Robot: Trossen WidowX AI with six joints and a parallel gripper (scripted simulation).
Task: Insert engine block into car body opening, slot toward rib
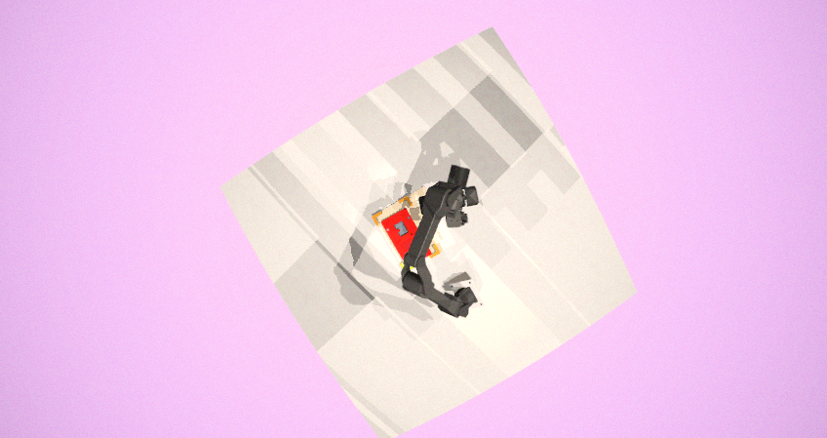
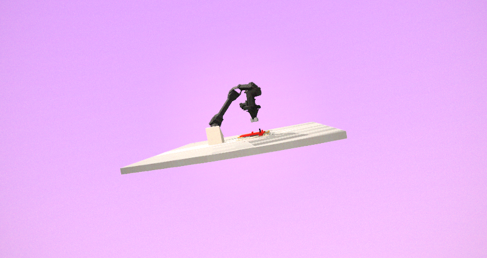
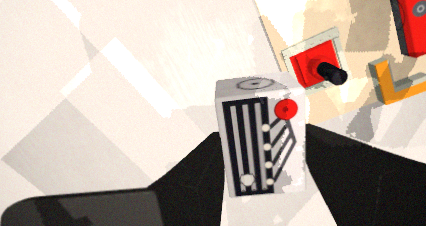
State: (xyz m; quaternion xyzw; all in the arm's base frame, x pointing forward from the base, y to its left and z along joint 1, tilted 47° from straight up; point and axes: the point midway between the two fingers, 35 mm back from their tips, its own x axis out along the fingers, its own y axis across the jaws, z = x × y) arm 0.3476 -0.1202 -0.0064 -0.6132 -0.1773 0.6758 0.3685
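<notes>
My gripper (image 2: 254, 118) (image 3: 264, 148) is shut on the engine block (image 2: 254, 120) (image 3: 295, 156), a light grey box with dark stripes and a red disc on the face seen in the wrist view. The block hangs in the air above table height. The red car body (image 1: 395, 242) (image 2: 248, 134) (image 3: 412, 33) lies flat on a tan board, and only its end shows at the top right of the wrist view. A grey patterned patch (image 1: 401, 228) marks the body's middle; whether it is the opening, and where the rib is, I cannot tell. In the top view the arm hides the fingers and block.
A red piece (image 3: 304, 75) with an upright black peg (image 3: 332, 73) stands in a pale square frame near the block in the wrist view. Orange corner brackets (image 1: 435, 251) (image 3: 384, 83) stand around the car body. The arm (image 1: 425, 236) passes over the body's right side.
</notes>
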